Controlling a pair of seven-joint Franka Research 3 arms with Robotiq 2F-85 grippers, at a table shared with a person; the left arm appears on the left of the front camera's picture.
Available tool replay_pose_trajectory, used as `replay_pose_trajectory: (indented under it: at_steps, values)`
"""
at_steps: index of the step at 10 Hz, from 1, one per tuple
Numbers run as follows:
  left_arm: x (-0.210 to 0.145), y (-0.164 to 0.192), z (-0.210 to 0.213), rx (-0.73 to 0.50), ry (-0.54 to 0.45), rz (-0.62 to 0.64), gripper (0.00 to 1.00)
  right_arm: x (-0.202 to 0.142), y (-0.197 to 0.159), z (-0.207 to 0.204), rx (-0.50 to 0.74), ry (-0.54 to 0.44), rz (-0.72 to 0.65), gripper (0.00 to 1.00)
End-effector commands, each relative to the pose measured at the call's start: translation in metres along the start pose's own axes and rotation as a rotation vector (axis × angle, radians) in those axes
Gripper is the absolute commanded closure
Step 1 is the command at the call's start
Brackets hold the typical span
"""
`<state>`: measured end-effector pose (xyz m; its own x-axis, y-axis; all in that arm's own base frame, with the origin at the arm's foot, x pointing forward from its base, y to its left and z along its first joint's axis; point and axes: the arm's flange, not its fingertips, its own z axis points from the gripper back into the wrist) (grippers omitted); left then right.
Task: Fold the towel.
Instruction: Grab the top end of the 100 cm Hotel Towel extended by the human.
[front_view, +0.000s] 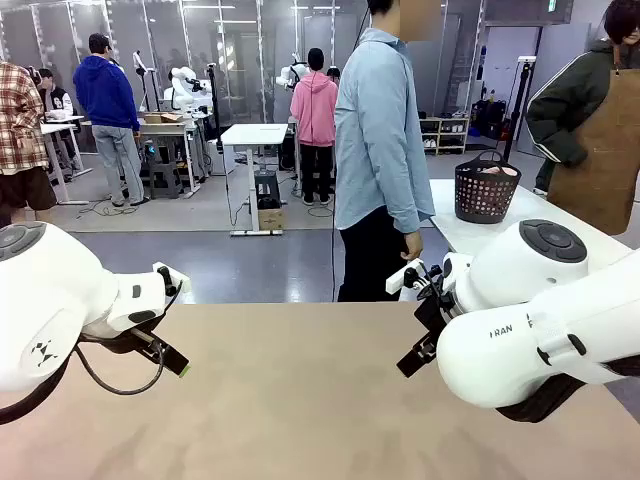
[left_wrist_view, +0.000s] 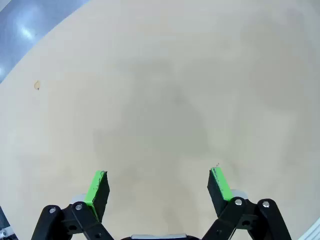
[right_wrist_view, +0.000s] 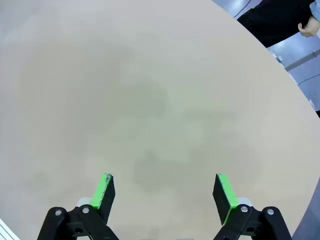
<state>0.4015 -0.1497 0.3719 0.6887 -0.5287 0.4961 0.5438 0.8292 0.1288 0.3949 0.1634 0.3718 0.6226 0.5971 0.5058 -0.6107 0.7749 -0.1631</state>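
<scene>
Tan table (front_view: 300, 400), dark basket (front_view: 487, 190) beyond

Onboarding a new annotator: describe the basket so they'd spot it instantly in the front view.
Look past the beige table to the white table at far right, just right of the person in the light blue shirt. The basket stands on its left part: dark and perforated against the white top, handle arched over it, pink cloth at its top.
</scene>
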Motion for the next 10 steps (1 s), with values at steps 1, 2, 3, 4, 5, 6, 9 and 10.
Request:
replay_pose_trajectory:
  at_steps: [1,2,3,4,5,6,9,10]
  values:
    - [0.0001,-0.0004,0.0,0.0,0.0,-0.001,0.0,0.0,0.0,-0.0001,0.0,0.0,0.0,0.0]
    - [0.0001,-0.0004,0.0,0.0,0.0,-0.001,0.0,0.0,0.0,-0.0001,0.0,0.0,0.0,0.0]
    - [0.0001,-0.0004,0.0,0.0,0.0,-0.001,0.0,0.0,0.0,-0.0001,0.0,0.0,0.0,0.0]
    - [0.0001,-0.0004,0.0,0.0,0.0,-0.001,0.0,0.0,0.0,-0.0001,0.0,0.0,0.0,0.0]
    - [0.0001,-0.0004,0.0,0.0,0.0,-0.001,0.0,0.0,0.0,-0.0001,0.0,0.0,0.0,0.0]
    - [0.0001,-0.0004,0.0,0.0,0.0,-0.001,0.0,0.0,0.0,-0.0001,0.0,0.0,0.0,0.0]
    - [0.0001,-0.0004,0.0,0.0,0.0,-0.001,0.0,0.0,0.0,-0.0001,0.0,0.0,0.0,0.0]
    - [0.0001,-0.0004,0.0,0.0,0.0,-0.001,0.0,0.0,0.0,-0.0001,0.0,0.0,0.0,0.0]
